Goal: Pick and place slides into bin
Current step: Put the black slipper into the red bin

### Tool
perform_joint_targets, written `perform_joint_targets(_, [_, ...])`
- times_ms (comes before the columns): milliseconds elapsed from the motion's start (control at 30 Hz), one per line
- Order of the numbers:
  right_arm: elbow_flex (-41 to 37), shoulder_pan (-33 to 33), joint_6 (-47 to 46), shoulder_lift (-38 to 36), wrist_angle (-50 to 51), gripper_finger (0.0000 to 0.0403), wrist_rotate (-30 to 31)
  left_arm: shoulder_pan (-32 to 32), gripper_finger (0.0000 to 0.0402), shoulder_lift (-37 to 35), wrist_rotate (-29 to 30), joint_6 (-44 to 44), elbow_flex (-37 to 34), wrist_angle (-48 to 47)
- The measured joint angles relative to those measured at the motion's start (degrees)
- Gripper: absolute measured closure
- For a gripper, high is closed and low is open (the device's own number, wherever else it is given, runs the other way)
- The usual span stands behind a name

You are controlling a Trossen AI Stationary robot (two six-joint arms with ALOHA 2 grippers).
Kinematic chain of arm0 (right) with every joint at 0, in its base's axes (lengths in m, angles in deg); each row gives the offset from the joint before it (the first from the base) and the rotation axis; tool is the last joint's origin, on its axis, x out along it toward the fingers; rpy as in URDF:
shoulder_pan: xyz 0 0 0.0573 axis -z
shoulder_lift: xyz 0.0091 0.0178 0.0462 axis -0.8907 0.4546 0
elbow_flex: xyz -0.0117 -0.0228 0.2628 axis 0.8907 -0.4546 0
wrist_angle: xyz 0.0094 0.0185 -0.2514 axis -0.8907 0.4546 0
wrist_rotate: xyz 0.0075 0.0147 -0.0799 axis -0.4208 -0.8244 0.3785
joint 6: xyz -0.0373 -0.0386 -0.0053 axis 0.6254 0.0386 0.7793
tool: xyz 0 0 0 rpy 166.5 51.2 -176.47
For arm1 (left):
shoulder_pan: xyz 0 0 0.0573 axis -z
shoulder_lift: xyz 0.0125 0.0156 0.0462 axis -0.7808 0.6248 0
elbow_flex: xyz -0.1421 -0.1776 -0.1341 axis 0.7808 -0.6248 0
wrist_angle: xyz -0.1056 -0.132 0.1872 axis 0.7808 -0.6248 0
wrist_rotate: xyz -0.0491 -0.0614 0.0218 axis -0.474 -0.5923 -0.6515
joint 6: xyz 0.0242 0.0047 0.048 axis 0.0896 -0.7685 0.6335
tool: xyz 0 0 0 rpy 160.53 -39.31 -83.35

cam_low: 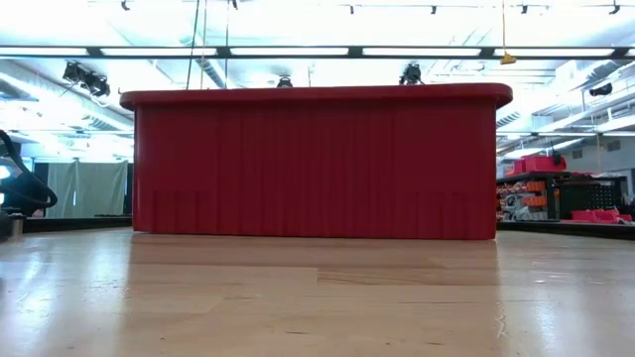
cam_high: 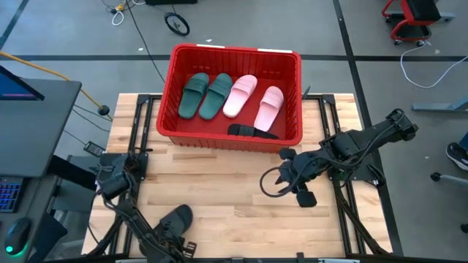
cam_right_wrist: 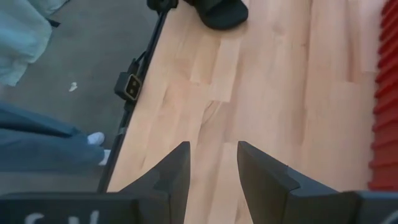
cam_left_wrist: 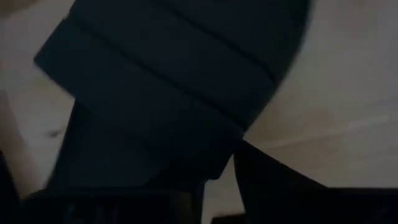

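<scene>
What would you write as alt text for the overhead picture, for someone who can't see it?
A large red plastic crate at the far edge of a wooden table holds two dark green rubber slides, two pale pink slides and one black slide. Another black slide lies at the near edge by the left gripper; the right gripper hovers over bare wood.

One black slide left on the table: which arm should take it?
Left. The left gripper is right at the last black rubber slide near the table's front-left; the right gripper hangs empty, jaws open, beside the red plastic bin.
</scene>
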Motion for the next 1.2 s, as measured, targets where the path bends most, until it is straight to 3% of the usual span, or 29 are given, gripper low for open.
perform_joint_targets(167, [0.00, 0.03, 0.07, 0.00, -0.26, 0.0265, 3.10, -0.89, 0.0382, 0.03, 1.88, 1.72, 0.26, 0.20])
perform_joint_targets(333, [0.00, 0.04, 0.09, -0.02, -0.24, 0.0265, 3.91, -2.20, 0.0390, 0.39, 2.53, 5.46, 3.91, 0.11])
perform_joint_targets(567, [0.00, 0.04, 0.57, -0.02, -0.22, 0.0265, 6.87, -5.01, 0.0391, 0.40, 8.12, 17.45, 20.30, -7.93])
perform_joint_targets(700, [0.00, 0.04, 0.55, -0.02, -0.22, 0.0265, 11.49, -7.52, 0.0391, 0.36, 16.19, 27.15, 33.68, -17.37])
perform_joint_targets(767, [0.00, 0.04, 0.19, -0.02, -0.21, 0.0265, 14.38, -9.14, 0.0391, -0.48, 21.60, 38.32, 38.26, -16.89])
perform_joint_targets(900, [0.00, 0.07, 0.00, -0.07, -0.24, 0.0265, 19.38, -13.37, 0.0391, -7.13, 28.53, 68.98, 35.69, -9.44])
perform_joint_targets(1200, [0.00, 0.10, -8.70, -0.07, 4.31, 0.0265, 31.64, -31.73, 0.0391, -15.26, 33.14, 106.27, 35.67, -17.48])
